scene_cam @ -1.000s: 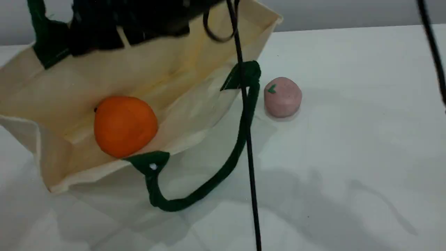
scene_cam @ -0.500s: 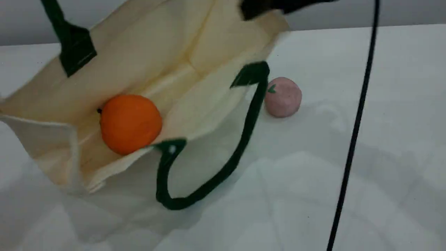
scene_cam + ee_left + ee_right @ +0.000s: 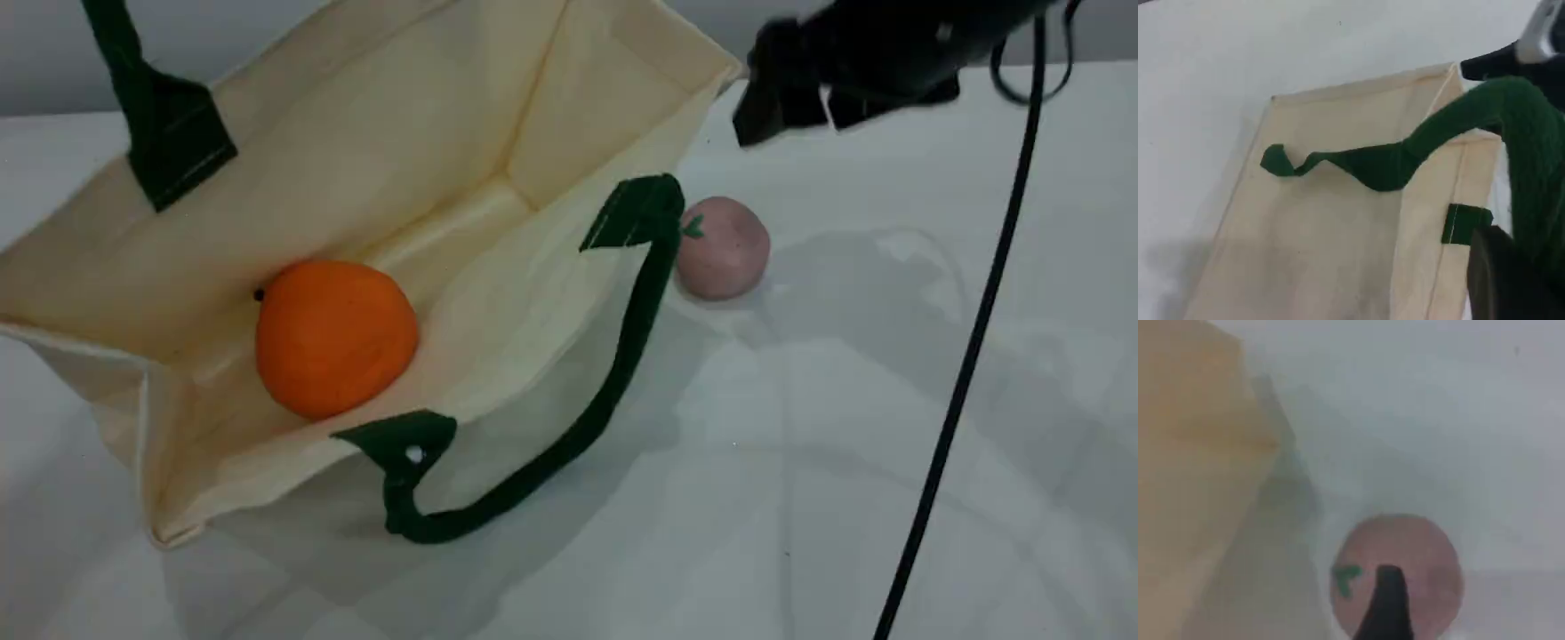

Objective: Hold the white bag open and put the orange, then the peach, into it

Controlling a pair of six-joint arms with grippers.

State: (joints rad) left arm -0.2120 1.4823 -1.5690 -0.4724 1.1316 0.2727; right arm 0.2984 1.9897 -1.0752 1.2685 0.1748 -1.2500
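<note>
The white bag (image 3: 498, 124) lies on its side with its mouth held wide open. The orange (image 3: 333, 338) rests inside it on the lower wall. One dark green handle (image 3: 133, 80) is pulled up out of the top left. In the left wrist view that handle (image 3: 1511, 127) runs taut through my left gripper (image 3: 1525, 200), which is shut on it. The other handle (image 3: 613, 373) lies slack on the table. The peach (image 3: 722, 246) sits on the table just right of the bag's mouth. My right gripper (image 3: 796, 120) hovers open above and right of it. In the right wrist view, its fingertip (image 3: 1388, 607) overlaps the peach (image 3: 1418, 553).
A black cable (image 3: 969, 356) hangs from the right arm down across the right side of the white table (image 3: 889, 498). The bag's corner (image 3: 711, 71) stands close to the left of the right gripper.
The right gripper has left the bag's mouth and swung right, ending above the peach. The orange stays inside the bag, whose mouth has opened wider.
</note>
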